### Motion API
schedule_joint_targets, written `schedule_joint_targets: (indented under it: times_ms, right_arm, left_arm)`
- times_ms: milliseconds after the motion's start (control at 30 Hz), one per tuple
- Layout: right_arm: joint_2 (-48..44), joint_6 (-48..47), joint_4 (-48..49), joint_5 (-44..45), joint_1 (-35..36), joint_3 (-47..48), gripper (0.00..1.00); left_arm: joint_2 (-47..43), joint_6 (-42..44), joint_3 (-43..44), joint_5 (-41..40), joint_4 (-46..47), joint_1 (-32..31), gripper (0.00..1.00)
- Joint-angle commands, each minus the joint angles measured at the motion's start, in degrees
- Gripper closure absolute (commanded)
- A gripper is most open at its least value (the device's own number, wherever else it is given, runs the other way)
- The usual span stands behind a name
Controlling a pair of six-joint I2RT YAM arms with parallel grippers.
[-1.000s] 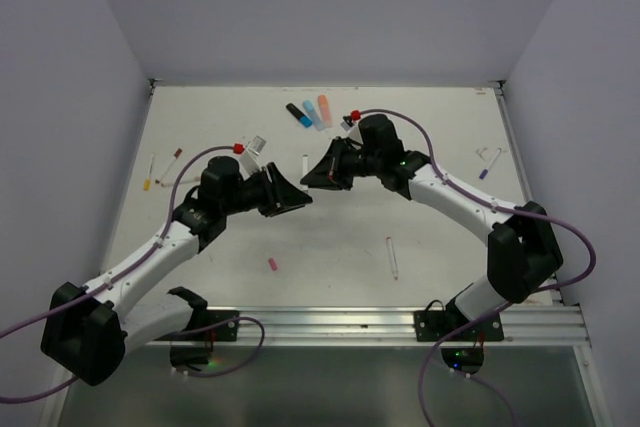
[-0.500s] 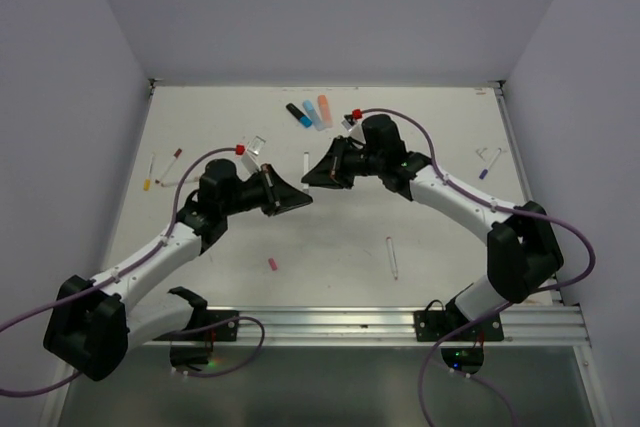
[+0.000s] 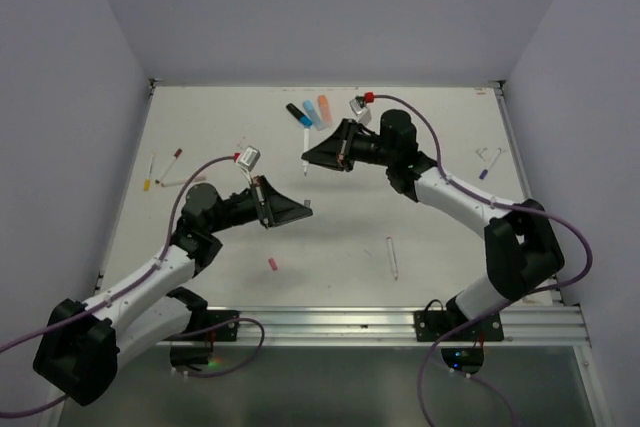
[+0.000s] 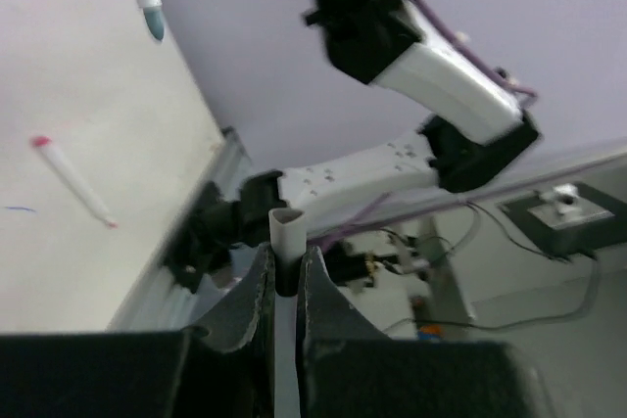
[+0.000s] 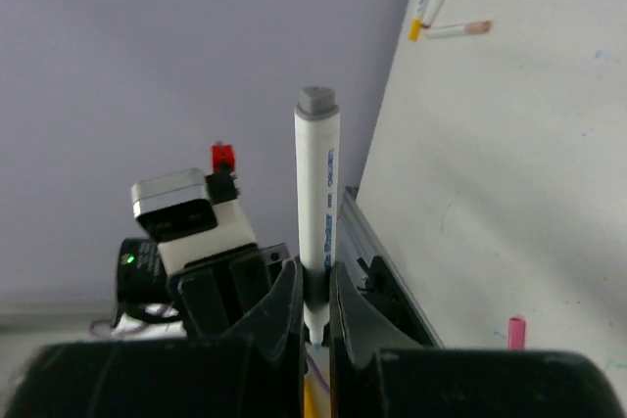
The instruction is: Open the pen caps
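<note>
Now left gripper [image 4: 285, 263] clamps a hollow white cap [image 4: 285, 227]; right gripper [image 5: 313, 279] grips uncapped pen [image 5: 316, 173].

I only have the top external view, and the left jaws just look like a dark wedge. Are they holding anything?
Observer: Yes. The left wrist view shows the left gripper with its jaws shut on a thin white tube whose far end is hollow and open.
Operator: And the right side?
Observer: The right wrist view shows the right gripper clamped on a white pen barrel with blue print and a grey end pointing away from the jaws.
Operator: Is that pen's tip bare?
Observer: In the left wrist view, yes: a teal tip is exposed, well apart from the tube.
</note>
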Motion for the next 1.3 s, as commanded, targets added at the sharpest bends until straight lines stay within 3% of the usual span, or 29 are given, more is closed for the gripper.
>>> schedule_joint_targets:
  times_ms: [0, 33, 67, 133, 233, 400, 567, 667, 1100, 1167, 1267]
  right_arm:
    - [-6.11, -19.47, -37.54, 8.62, -0.33, 9.27, 1.0]
    - [-6.65, -24.47, -43.61, 12.91, -0.33, 10.0, 1.0]
    - [-7.18, -26.0, -47.5, 13.3, -1.37, 9.92, 1.0]
    - [-9.37, -29.69, -55.5, 15.13, -3.31, 7.29, 1.0]
    - [-14.54, -32.6, -61.15, 18.3, -5.24, 1.67, 1.0]
    - [-20.53, -33.66, -66.86, 21.38, -9.11, -4.4, 1.0]
    - [-21.59, -36.21, -74.77, 25.52, -14.21, -4.58, 1.0]
    - [-21.24, -37.97, -75.4, 23.5, -17.9, -5.81, 1.0]
    - [-15.62, -42.36, -78.65, 26.22, -20.72, -6.87, 1.0]
    - [-14.92, -42.63, -78.56, 26.66, -20.81, -6.96, 1.0]
    - [-13.95, -43.15, -78.82, 27.1, -20.81, -7.04, 1.0]
  left_arm:
    - [-2.16, 20.0, 11.72, -6.49, -42.49, 0.1, 1.0]
    - [-1.72, 26.14, 14.09, -12.79, -57.11, 0.11, 1.0]
    - [-1.63, 27.77, 16.29, -15.98, -62.05, 0.11, 1.0]
    - [-2.41, 28.84, 16.57, -23.43, -70.66, 0.1, 1.0]
    - [-7.4, 25.61, 12.46, -29.26, -73.16, -0.25, 1.0]
    - [-12.97, 21.81, 4.99, -34.2, -74.4, -0.33, 1.0]
    - [-9.29, 21.98, 2.51, -35.26, -73.44, -0.42, 1.0]
    - [-7.43, 21.72, 2.25, -37.1, -74.66, -0.77, 1.0]
    - [-1.63, 22.86, -0.74, -32.19, -66.93, -1.12, 1.0]
    - [-1.28, 22.78, -0.91, -31.66, -66.49, -1.12, 0.98]
    - [0.03, 22.6, -0.83, -30.78, -65.35, -1.12, 0.84]
